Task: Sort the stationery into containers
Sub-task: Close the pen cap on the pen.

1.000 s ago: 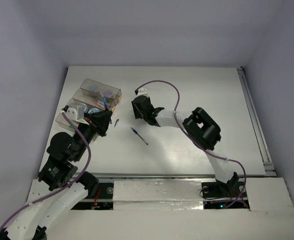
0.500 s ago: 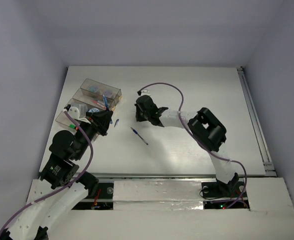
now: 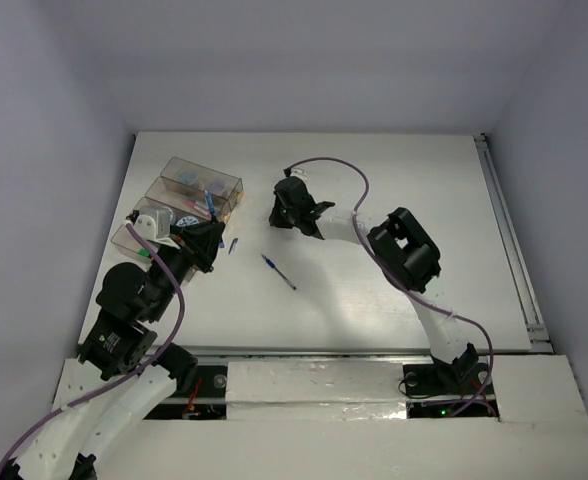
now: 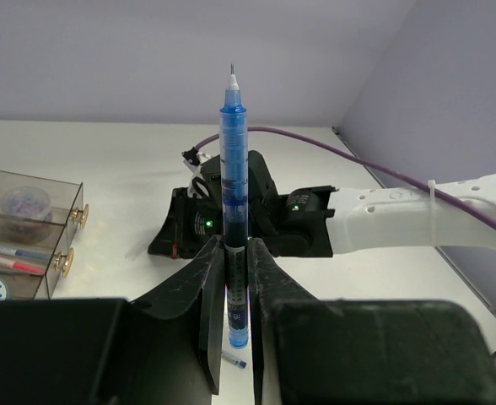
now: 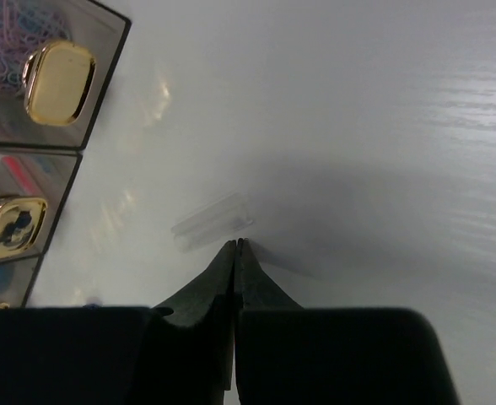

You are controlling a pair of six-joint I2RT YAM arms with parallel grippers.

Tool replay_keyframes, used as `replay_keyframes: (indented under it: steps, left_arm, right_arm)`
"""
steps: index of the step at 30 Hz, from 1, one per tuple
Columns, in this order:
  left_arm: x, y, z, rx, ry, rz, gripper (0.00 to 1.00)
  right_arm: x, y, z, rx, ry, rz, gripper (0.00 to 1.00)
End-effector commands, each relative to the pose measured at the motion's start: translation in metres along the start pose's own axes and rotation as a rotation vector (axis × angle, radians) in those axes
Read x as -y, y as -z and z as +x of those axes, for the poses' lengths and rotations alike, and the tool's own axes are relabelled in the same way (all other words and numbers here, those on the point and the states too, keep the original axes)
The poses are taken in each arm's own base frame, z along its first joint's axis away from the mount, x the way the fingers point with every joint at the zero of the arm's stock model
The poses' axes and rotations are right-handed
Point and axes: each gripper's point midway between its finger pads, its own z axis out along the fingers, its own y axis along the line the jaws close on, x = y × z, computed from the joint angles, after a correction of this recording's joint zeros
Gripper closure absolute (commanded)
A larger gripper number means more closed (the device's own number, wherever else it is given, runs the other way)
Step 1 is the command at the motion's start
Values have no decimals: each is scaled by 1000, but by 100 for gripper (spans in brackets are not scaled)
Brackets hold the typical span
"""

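Surveying largest first: white table (image 3: 404, 190), both arms reaching in from the near edge.

Containers (image 3: 179, 163): smoky clear compartments joined side by side, sitting by the left edge toward the far-left corner. Some stock is already inside, pens and patterned rolls. Gold knobs on the fronts show in the right wrist view.

Left fingers (image 4: 210, 295): closed on a blue pen (image 4: 233, 160). They grip the lower barrel and most of the pen stands out past them, tip away from the wrist. The hand sits close to the containers' near end, by the left edge.

Right fingers (image 5: 218, 278): closed tip to tip with nothing between them, low over the table left of centre.

Loose blue pen (image 3: 279, 272): lies flat on the table between the two arms, toward the middle, well apart from both sets of fingers.

Tiny clear piece (image 5: 212, 223): lies flat on the table just beyond the right fingertips, between them and the container fronts. It does not look pinched.

Handling, as judged:
- Pens are light, stiff and smooth-barrelled. Hold them mid-barrel so they don't pivot; the present low grip may let the long end swing.
- The clear piece is very light, hard and slick, and likely to skid when nudged. It wants open fingers straddling its short width before they close.
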Motion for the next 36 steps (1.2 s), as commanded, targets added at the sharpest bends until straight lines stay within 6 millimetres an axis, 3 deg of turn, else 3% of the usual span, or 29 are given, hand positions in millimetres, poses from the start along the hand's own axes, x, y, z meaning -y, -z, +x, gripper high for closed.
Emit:
replay_keyframes:
  steps: [1, 3, 6, 7, 11, 14, 20, 27, 36]
  left_arm:
    - [4, 0, -13, 52, -4, 22, 100]
    - [4, -1, -13, 52, -3, 21, 100]
    - [4, -1, -12, 50, -6, 22, 100]
    - [4, -1, -12, 48, -5, 19, 100]
    - [5, -1, -13, 51, -4, 25, 100]
    - [5, -1, -12, 50, -4, 27, 100]
    - [6, 2, -14, 59, -2, 30, 100]
    - [6, 4, -17, 71, -1, 31, 100]
    - [8, 6, -18, 74, 1, 41, 100]
  right_arm:
    - [5, -7, -18, 29, -6, 29, 96]
    - [8, -8, -25, 37, -4, 36, 93]
    - [5, -6, -30, 45, 10, 34, 81]
    - [2, -1, -36, 55, 16, 28, 73]
    - [2, 14, -29, 33, -3, 2, 52]
    - [-9, 15, -23, 0, -35, -52, 47]
    - [-22, 3, -14, -45, -30, -44, 46]
    - [-23, -5, -9, -75, -37, -38, 55]
    - [-20, -21, -4, -111, -10, -2, 54]
